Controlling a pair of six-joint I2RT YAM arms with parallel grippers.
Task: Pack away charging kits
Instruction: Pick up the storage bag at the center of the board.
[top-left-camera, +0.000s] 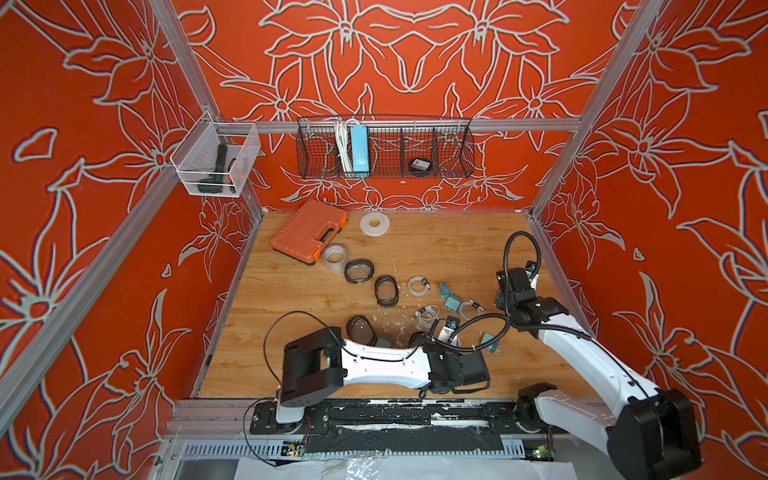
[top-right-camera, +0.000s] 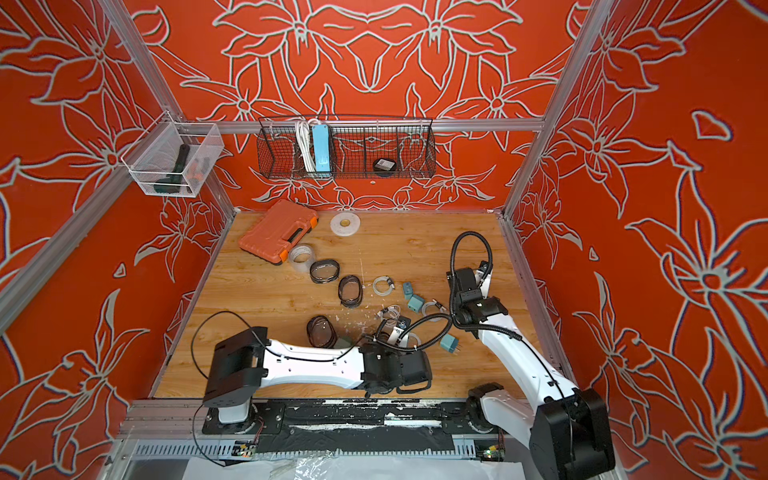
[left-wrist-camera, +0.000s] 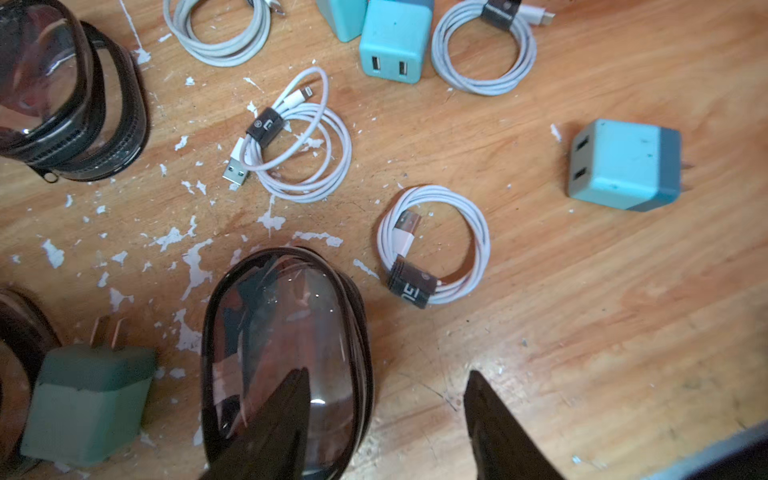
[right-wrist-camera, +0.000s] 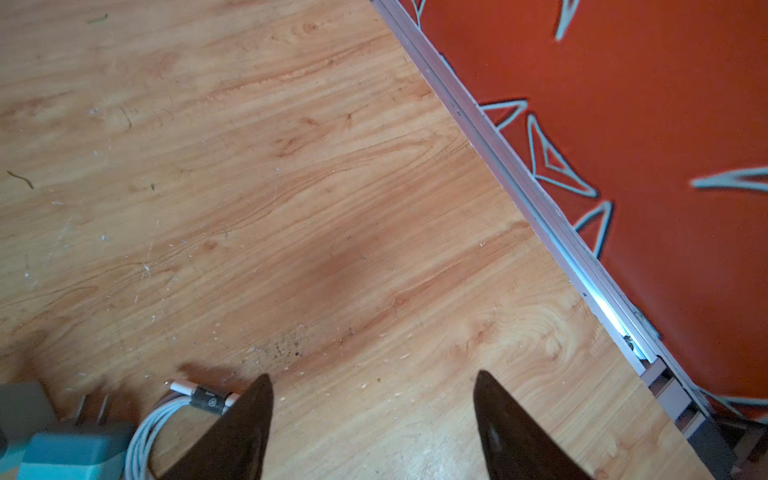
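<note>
Pouch work is what I am facing in the left wrist view. The left gripper (left-wrist-camera: 386, 419) is hovering with its jaws apart and holding nothing, one finger (left-wrist-camera: 270, 428) over the clear top of the nearest pouch (left-wrist-camera: 286, 316) and the other over bare counter (left-wrist-camera: 582, 332). I am judging that pouch soft and squashy, with a glossy, slippery window, so I am planning to pinch it by the black zip rim. Near it a coiled cable (left-wrist-camera: 434, 245) is lying. It looks light and floppy, and its black strap (left-wrist-camera: 411, 286) is the firm place to grip. The strap is carrying pale lettering that I am failing to read. A teal adapter (left-wrist-camera: 625, 164) is resting apart from both, and I am taking it to be rigid and light. I would take it across two flat sides, clear of the prongs.

In the right wrist view the right gripper (right-wrist-camera: 374, 415) is hanging wide open and empty above bare wood near the counter's right edge.

In both top views the kits are lying spread from the counter's middle toward its front and right edges, with more pouches (top-left-camera: 358, 271) trailing forward from the orange case (top-left-camera: 309, 230) near the back-left corner. No writing is showing legibly there.
</note>
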